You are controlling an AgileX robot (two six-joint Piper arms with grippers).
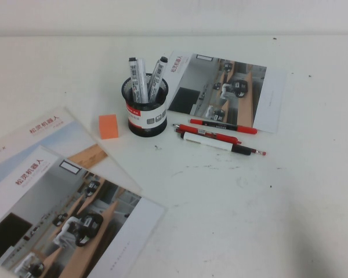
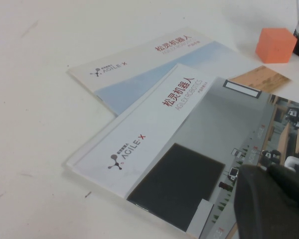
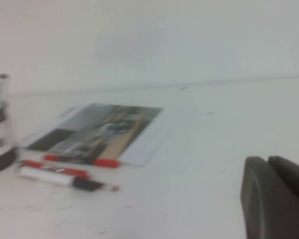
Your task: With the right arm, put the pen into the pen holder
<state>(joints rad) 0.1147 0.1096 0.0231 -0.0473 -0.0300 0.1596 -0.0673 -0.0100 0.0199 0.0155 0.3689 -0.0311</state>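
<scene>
High view: the slim whitish pen (image 1: 207, 141) lies on the white counter (image 1: 267, 202) beside the black wire-mesh pen holder (image 1: 146, 110), unreached, since the right gripper (image 3: 269, 199) sits shut and empty; the left gripper (image 2: 269, 199) does too.

The white table (image 1: 267, 202) carries brochures (image 1: 64, 226), an orange block (image 1: 108, 125), the pen holder (image 1: 145, 110) and pens (image 1: 217, 141).

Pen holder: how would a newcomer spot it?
Left of the far brochure stands the pen holder, red pens to its right. Left end effector hovers over near brochures; right end effector, shut, right of those pens. Only black mesh cup, holding three markers.
</scene>
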